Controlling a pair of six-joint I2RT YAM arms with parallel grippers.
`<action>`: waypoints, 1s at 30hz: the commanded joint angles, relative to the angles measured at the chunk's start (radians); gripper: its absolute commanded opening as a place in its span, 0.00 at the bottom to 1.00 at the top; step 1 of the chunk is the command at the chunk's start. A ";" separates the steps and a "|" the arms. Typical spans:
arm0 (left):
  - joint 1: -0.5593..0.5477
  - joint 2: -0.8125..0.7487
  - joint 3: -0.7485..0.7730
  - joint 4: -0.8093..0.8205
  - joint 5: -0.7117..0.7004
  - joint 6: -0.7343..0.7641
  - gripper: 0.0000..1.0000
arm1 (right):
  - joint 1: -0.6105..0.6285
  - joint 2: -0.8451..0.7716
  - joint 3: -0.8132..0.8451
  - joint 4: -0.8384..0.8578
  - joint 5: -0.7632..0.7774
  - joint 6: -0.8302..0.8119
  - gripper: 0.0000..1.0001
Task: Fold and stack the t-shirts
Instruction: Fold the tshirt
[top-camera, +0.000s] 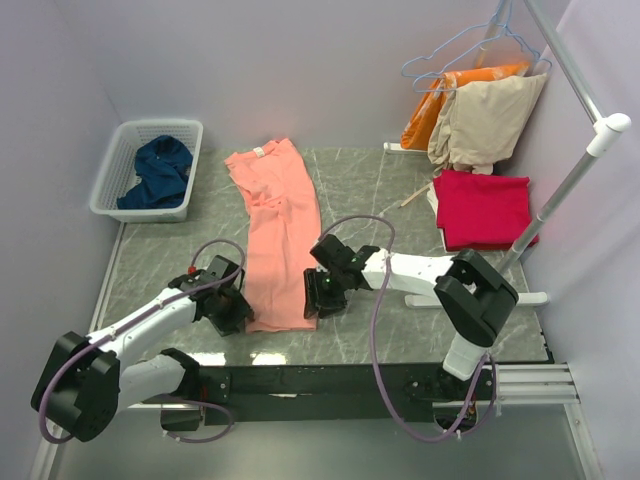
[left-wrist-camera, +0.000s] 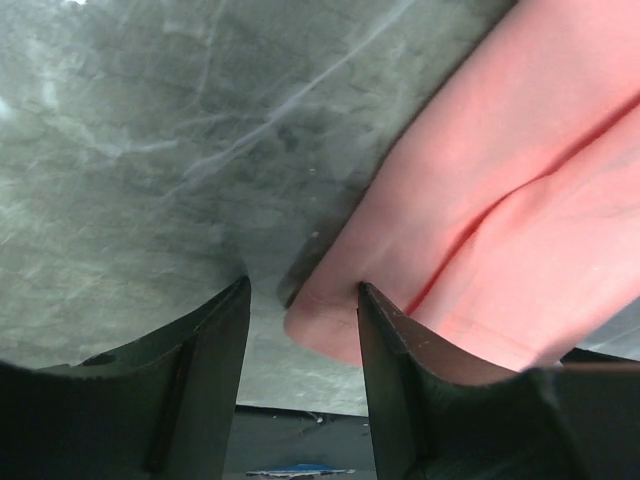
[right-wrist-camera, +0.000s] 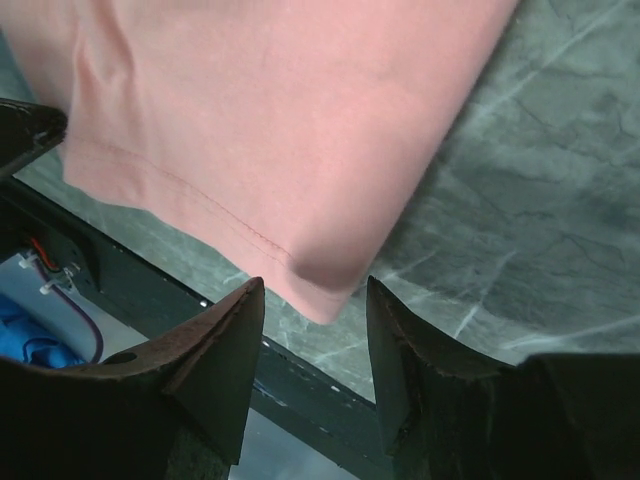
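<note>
Top external shows the salmon-pink t-shirt (top-camera: 280, 230) lying in a long strip on the table (top-camera: 380, 190) (white label (top-camera: 260, 150) at its far end). Left gripper (left-wrist-camera: 303, 290) and right gripper (right-wrist-camera: 315, 285) sit at its near hem corners, each with jaws spread and a corner of pink cloth between them.

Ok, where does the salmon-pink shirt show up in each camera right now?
Top external: salmon-pink shirt, a long strip mid-table, running far to near.
Left wrist: right half of the frame, its near corner between the fingers of the open left hand.
Right wrist: upper left and centre, its hemmed corner between the fingers of the open right hand.
Shared landmark: the grey marbled table under it.
</note>
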 joint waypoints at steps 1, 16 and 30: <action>-0.007 0.022 -0.011 0.051 -0.002 -0.009 0.53 | 0.013 0.025 0.048 -0.010 -0.006 0.008 0.52; -0.046 0.045 -0.032 0.115 0.061 0.010 0.49 | 0.054 0.078 0.068 -0.077 0.003 0.025 0.37; -0.091 0.056 -0.026 0.019 -0.031 -0.033 0.01 | 0.060 0.029 0.024 -0.137 0.076 0.028 0.00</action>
